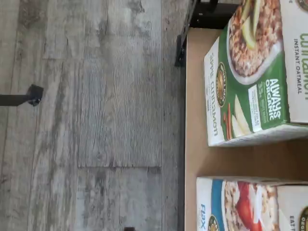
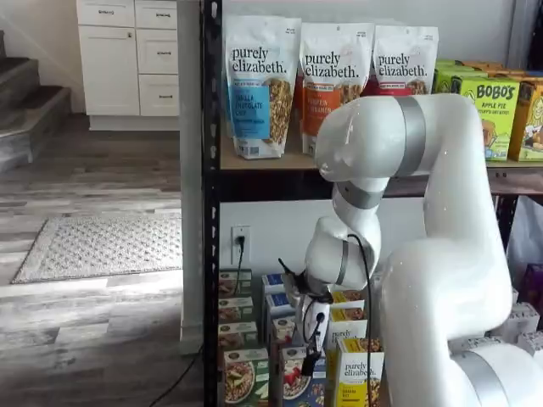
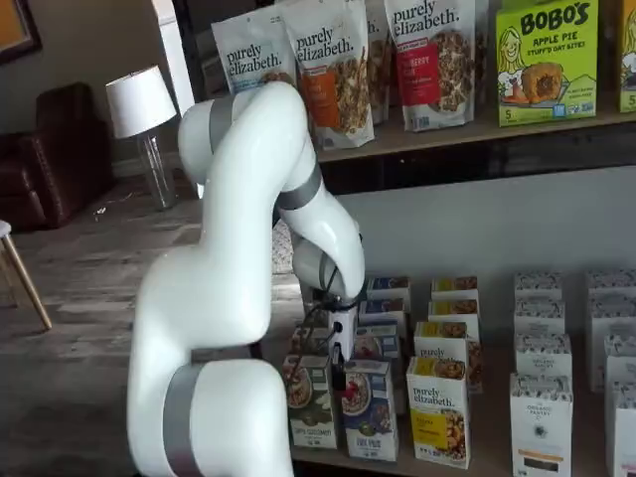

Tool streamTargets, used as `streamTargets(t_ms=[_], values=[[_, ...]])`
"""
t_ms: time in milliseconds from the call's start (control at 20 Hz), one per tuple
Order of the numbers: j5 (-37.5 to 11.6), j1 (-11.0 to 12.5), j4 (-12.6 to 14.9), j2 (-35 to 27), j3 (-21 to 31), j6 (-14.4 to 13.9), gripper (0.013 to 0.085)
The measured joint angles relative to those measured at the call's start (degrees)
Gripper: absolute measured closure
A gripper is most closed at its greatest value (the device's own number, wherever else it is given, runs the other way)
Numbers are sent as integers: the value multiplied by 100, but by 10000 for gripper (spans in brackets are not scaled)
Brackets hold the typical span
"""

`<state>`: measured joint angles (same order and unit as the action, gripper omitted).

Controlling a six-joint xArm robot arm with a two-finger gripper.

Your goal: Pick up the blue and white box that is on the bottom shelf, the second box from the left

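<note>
The blue and white box (image 2: 299, 383) stands upright at the front of the bottom shelf (image 3: 489, 445), between a green-fronted box (image 2: 245, 378) and a yellow-fronted box (image 2: 358, 375). It also shows in a shelf view (image 3: 368, 409) and partly in the wrist view (image 1: 250, 206), beside the green box (image 1: 250, 77). My gripper (image 2: 312, 346) hangs in front of the blue and white box, also in a shelf view (image 3: 339, 366). Its black fingers are open and hold nothing that I can see.
More rows of small boxes (image 3: 452, 328) stand behind the front row, and white boxes (image 3: 542, 417) to the right. Tall granola bags (image 2: 259, 85) fill the tier above. The black rack post (image 2: 209, 254) stands left of the boxes. Grey wood floor (image 1: 96, 120) lies before the shelf edge.
</note>
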<state>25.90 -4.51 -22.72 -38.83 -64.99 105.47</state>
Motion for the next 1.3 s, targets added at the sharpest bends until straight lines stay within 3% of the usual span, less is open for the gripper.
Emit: streamTargets(t_ms=[350,600,1300], values=[[-271,-119,-268,-36,0,137,130],[-788,-193,-509,-109,44,322,130],[-584,65,355,-878,-912,-239,130]])
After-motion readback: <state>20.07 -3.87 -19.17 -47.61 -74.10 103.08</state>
